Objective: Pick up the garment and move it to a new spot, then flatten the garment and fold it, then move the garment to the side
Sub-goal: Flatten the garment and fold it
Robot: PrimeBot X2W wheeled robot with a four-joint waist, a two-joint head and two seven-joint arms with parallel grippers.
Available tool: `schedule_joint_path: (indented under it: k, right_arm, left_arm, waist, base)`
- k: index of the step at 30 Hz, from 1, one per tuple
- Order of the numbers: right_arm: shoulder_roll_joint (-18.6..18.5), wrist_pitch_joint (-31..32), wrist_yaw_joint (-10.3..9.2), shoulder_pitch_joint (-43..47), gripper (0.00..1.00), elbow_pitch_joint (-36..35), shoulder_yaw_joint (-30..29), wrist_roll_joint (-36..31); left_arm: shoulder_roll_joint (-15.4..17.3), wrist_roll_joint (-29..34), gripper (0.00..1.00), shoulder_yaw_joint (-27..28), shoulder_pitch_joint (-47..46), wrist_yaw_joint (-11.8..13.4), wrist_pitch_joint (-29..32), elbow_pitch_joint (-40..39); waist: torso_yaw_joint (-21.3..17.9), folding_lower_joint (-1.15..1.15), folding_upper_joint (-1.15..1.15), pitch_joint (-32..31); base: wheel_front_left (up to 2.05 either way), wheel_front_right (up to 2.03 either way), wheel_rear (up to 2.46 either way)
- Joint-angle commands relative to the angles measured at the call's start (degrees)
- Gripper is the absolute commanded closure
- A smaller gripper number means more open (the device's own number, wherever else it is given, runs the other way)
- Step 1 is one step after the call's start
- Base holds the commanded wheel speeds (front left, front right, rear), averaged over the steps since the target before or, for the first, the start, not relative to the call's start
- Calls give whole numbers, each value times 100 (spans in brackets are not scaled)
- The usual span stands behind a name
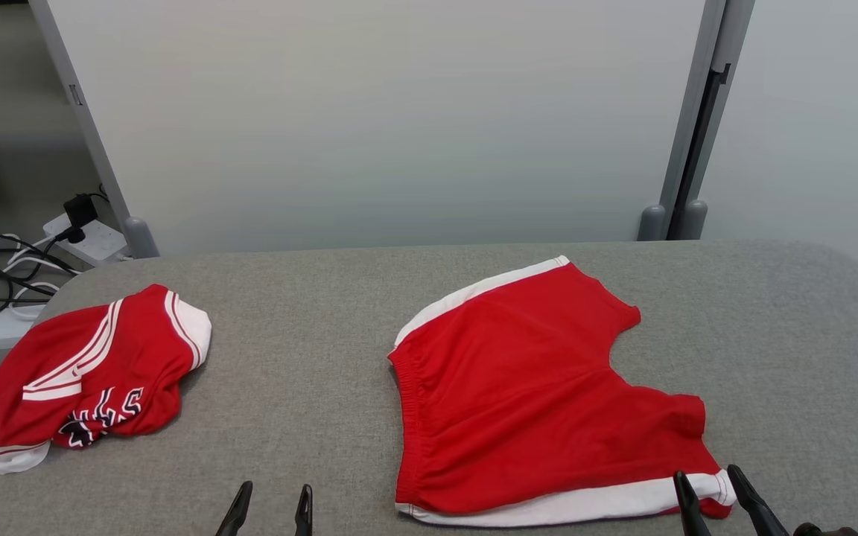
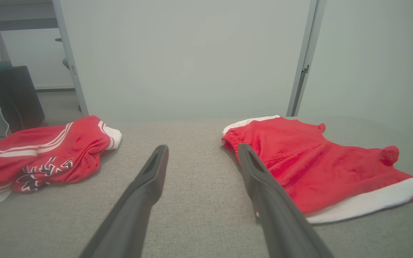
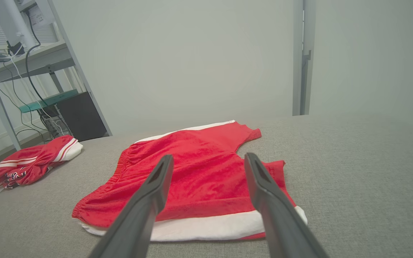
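Garment: the red shorts [image 1: 518,402] lie spread on the right half of the grey table [image 1: 310,335]. The elastic waistband [image 1: 404,402] is toward the middle of the table and the two legs point to the right.
Condition of the garment: it is mostly flat. There are some soft wrinkles, and the hem of the near leg [image 1: 686,417] is a little bunched up.
Left gripper [image 1: 276,487]: it is low at the near edge of the table, over bare surface to the left of the waistband. Its fingers are spread wide and nothing is between them.
Right gripper [image 1: 706,474]: it is at the near right corner of the shorts, close to the white side stripe [image 1: 570,506]. The fingers are wide apart and empty. Whether the tips touch the fabric, I cannot tell.
Other item: a red jersey [image 1: 94,372] sits in a loose bundle at the left end of the table, well apart from the shorts.
Done, in my judgement: the shorts seem to be already put at their spot and largely flattened.
Left to do: no fold is visible, so the folding is not yet done, and neither is the move to the side. The bunched hem probably needs a little smoothing first.
Likely next need: each gripper takes one edge of the shorts, so that one half can go over the other.
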Motion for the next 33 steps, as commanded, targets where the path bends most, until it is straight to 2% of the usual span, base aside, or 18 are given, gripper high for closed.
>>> schedule_joint_path:
  k: [1,27,29,33]
  right_arm:
    - [-78,-78,-1,-183,0,-166,104,38]
    - [-87,-78,-1,-249,0,-68,159,-17]
    - [-85,-78,-1,-257,0,-62,178,-22]
    - [-100,-78,-1,-309,0,-63,244,-14]
  left_arm:
    - [-10,41,0,141,-238,-4,-60,-126]
    - [-10,89,0,50,-291,-173,-60,78]
    - [-10,120,0,3,-312,-264,-60,188]
    - [-2,289,0,-204,-561,-644,-60,578]
  waist:
    - [6,0,0,-3]
    - [73,0,0,107]
    - [78,0,0,129]
    - [88,0,0,248]
  base:
    - [0,0,0]
    - [0,0,0]
    - [0,0,0]
    - [0,0,0]
